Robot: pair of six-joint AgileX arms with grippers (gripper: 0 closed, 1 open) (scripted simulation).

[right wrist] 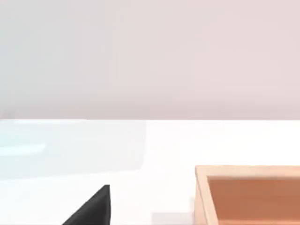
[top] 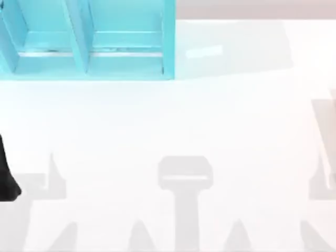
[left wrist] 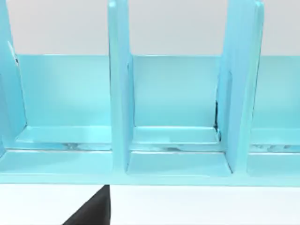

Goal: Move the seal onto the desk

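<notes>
The left claw (left wrist: 91,211) is hanging low over the white counter (top: 168,121), and a black bit of it is poking into the left wrist view. I cannot tell if this claw is spread or pressed together. Right in front of it, the blue shelf (left wrist: 119,93) is standing on the counter, and its open boxes are facing the claw. The ones I can see are looking bare. I cannot tell where the seal is from here.

The right claw (right wrist: 91,211) is waiting over the counter too. I cannot tell if it is spread or pressed together either. A wooden box (right wrist: 201,192) is sitting near it.

I am thinking the seal is small, hard and light, so it should be easy to lift. Its shiny red knob is round and could be slippery. The flat sides of the black block are looking like the safer place to pinch, and it should be kept standing up.
</notes>
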